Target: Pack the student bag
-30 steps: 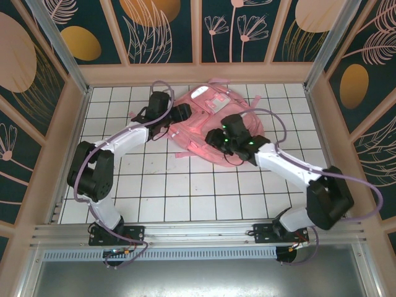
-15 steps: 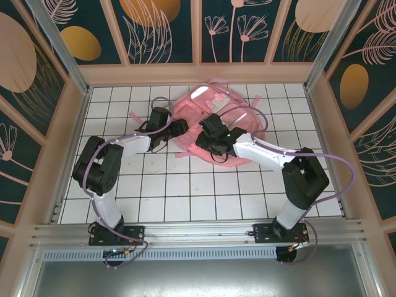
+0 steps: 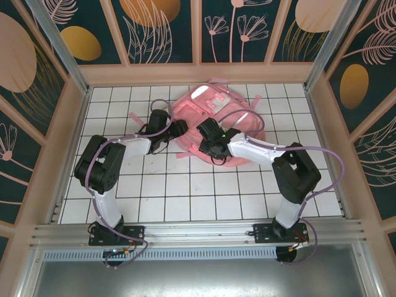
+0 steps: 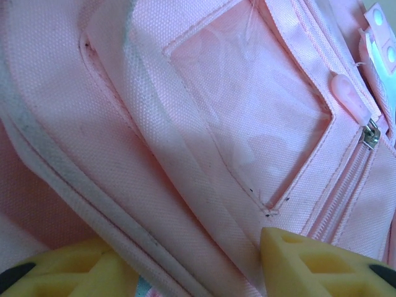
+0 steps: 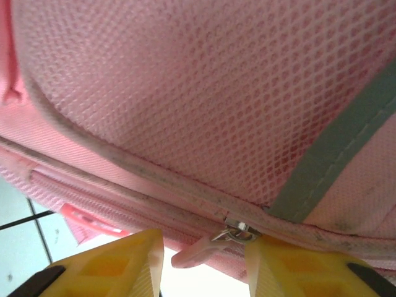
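White tiled worktop [image 3: 185, 192] with dark grid lines, walled on three sides. The student bag [image 3: 213, 105] lay flat on it at far centre, with loose pink straps [image 3: 136, 116] trailing onto the tiles beside it, left and near side.

The left arm [image 3: 127, 146] and right arm [image 3: 257, 148] are presenting white links with black joints. Purple cables [image 3: 341, 166] are looping along each. Yellow fingers [image 4: 309, 260] are showing triangular cut-outs and black patches.

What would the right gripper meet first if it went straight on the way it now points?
Most likely the pink zip pull hanging between its open jaws, then the student bag seam just behind it; depth is hard to judge.
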